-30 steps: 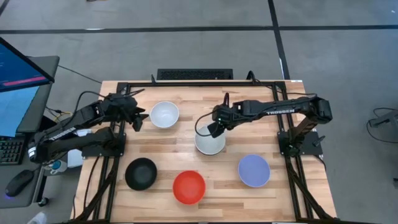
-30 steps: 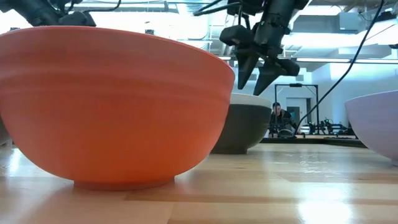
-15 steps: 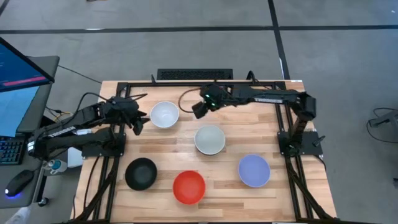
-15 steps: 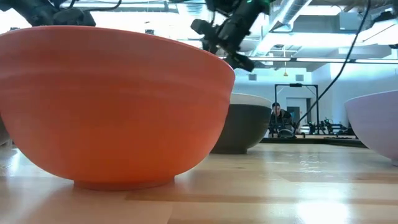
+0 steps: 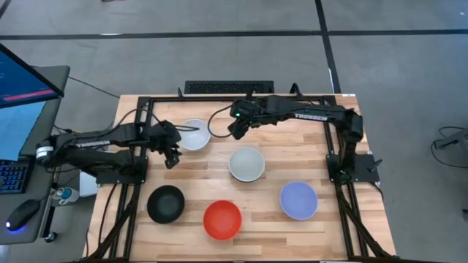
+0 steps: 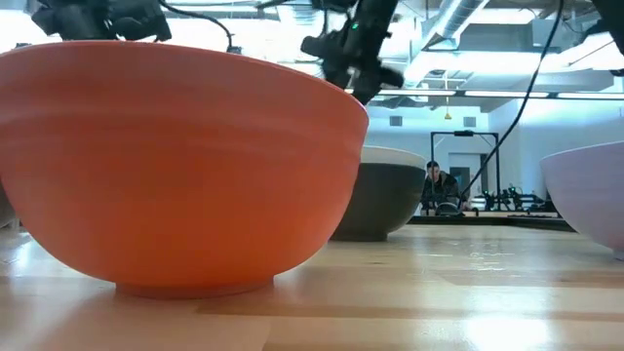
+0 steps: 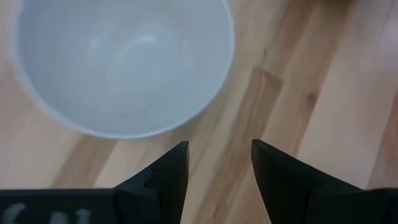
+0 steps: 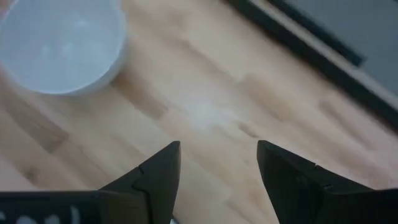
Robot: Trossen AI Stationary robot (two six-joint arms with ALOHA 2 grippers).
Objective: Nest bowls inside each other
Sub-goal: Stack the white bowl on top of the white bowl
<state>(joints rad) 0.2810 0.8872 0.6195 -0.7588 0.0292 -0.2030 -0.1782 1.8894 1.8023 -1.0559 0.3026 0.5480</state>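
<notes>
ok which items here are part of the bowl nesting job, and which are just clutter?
Job:
white bowl
white-in-dark stack
black bowl
red bowl
lavender bowl

Clutter:
keyboard
monitor
mouse

Bare wood (image 5: 289, 150) — between spaced bowls

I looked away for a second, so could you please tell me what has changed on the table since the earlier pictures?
The right end effector, open and empty, left the nested white-in-black bowl and swung toward the white bowl. The left end effector, also open, slid beside that white bowl. The red bowl, lavender bowl and single black bowl stayed put.
</notes>
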